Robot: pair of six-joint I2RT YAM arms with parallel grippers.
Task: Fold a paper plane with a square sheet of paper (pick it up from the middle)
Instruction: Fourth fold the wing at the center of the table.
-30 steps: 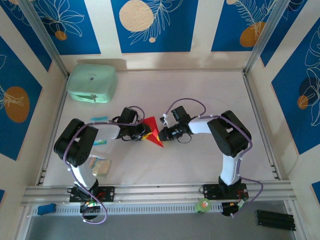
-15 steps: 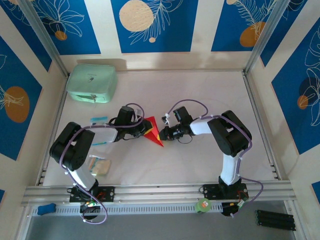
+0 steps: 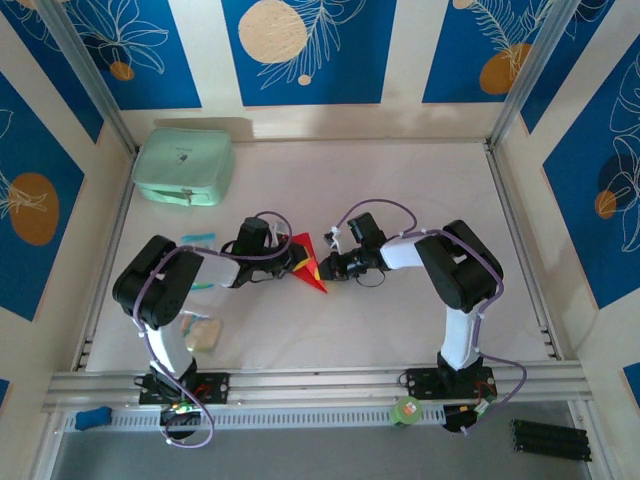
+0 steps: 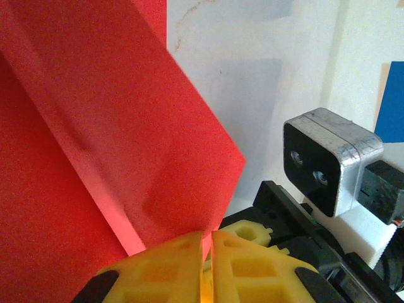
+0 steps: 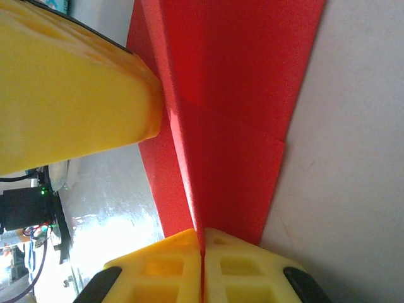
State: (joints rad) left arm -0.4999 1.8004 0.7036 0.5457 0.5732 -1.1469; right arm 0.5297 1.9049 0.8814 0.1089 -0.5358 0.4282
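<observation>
Since 0.5 s ago: slight rightward shift of the left arm's bulky rear link and its cable loop. No visible change at the right arm or in the spot of the paper plane (image 3: pixel 310 262).

Pinched from 2 sides, mid-table, between the 2 grippers. Clenched on the plane's left side with the left gripper (image 3: pixel 289 266), yellow fingers (image 4: pixel 170 265) pressed together over the red edge in the left wrist view. Clenched on the opposite side with the right gripper (image 3: pixel 324 268), fingers (image 5: pixel 158 265) closed right on a crease line in the right wrist view. Sharp tip toward the near edge, wide end toward the back. 1 raised fold along the middle. Just past the red sheet in the left wrist view, the right arm's wrist camera (image 4: pixel 325 161).

Near edge: metal rail (image 3: pixel 300 385) with a green roll (image 3: pixel 406 410), a blue handle (image 3: pixel 92 417) at far left, a black bar (image 3: pixel 548 438) at far right. Next, on the white table (image 3: pixel 400 180): pale packet (image 3: pixel 200 331) beside the left arm, then 2 teal strips (image 3: pixel 198 238). Farther back, mint-green case (image 3: pixel 184 166) in the far left corner, well apart from the plane. Behind and at both sides: cream walls with blue leaf-print panels (image 3: pixel 300 50).
</observation>
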